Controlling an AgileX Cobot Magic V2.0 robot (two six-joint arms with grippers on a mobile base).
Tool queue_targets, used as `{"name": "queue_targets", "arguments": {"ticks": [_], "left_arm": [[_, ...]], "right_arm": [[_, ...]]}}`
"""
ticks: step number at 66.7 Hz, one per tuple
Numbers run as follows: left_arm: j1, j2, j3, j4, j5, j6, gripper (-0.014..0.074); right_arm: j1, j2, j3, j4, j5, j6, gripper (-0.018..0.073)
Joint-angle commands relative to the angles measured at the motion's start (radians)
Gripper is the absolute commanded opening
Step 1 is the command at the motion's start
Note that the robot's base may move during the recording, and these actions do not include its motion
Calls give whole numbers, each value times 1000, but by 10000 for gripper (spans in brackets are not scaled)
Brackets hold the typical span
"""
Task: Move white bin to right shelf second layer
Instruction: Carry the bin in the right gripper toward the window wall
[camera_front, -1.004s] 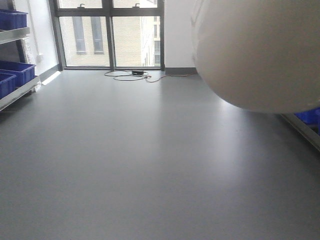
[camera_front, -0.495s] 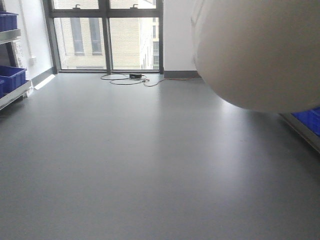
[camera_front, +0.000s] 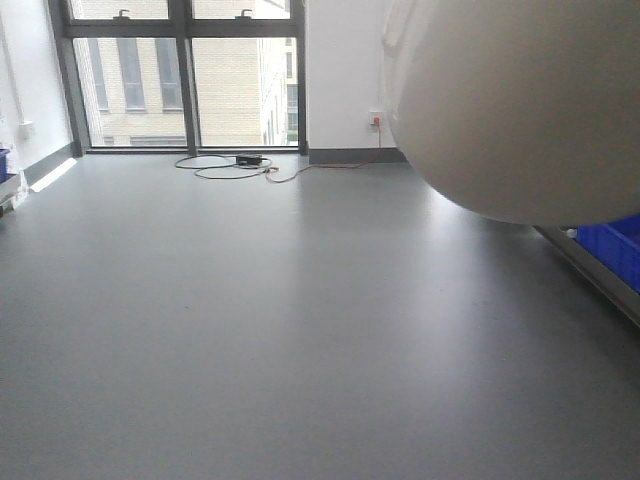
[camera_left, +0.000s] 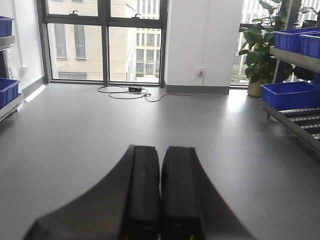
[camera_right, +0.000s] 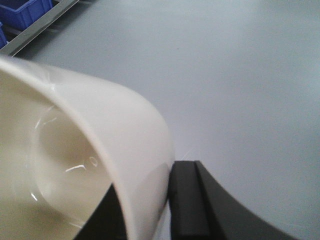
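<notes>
The white bin (camera_front: 520, 100), a cream-white plastic tub, hangs in the air and fills the upper right of the front view. My right gripper (camera_right: 150, 192) is shut on the white bin (camera_right: 75, 150) at its rim, one finger inside the wall and the other finger (camera_right: 187, 200) outside. My left gripper (camera_left: 161, 150) is shut with nothing in it, held above the grey floor. The right shelf second layer (camera_left: 306, 119), a level with roller lanes, shows at the right edge of the left wrist view, some way ahead.
Blue bins (camera_left: 287, 94) sit on the right shelf, with more on the level above (camera_left: 300, 41). A potted plant (camera_left: 262, 45) stands by the shelf's far end. Cables (camera_front: 235, 165) lie on the floor under the windows. Another shelf with blue bins (camera_left: 7, 90) is at the left.
The front view has swung to the right: windows, cables and the left shelf have slid left in the frame. The white bin keeps its place in the frame.
</notes>
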Motion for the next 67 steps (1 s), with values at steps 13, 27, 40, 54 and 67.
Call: {"name": "queue_targets", "arguments": {"ticks": [13,27,40,54,67], "left_arm": [[-6,-3,37,-9,-86,-10,85],[-6,-3,37,-9,-86,-10,85],[-6,-3,37,-9,-86,-10,85],[-6,-3,37,-9,-86,-10,85],[-6,-3,37,-9,-86,-10,85]], "right_arm": [[-5,-6,-31,0,-92,-1,55],[-5,-6,-31,0,-92,-1,55],[-5,-6,-31,0,-92,-1,55],[-5,-6,-31,0,-92,-1,55],[-5,-6,-31,0,-92,-1,55]]}}
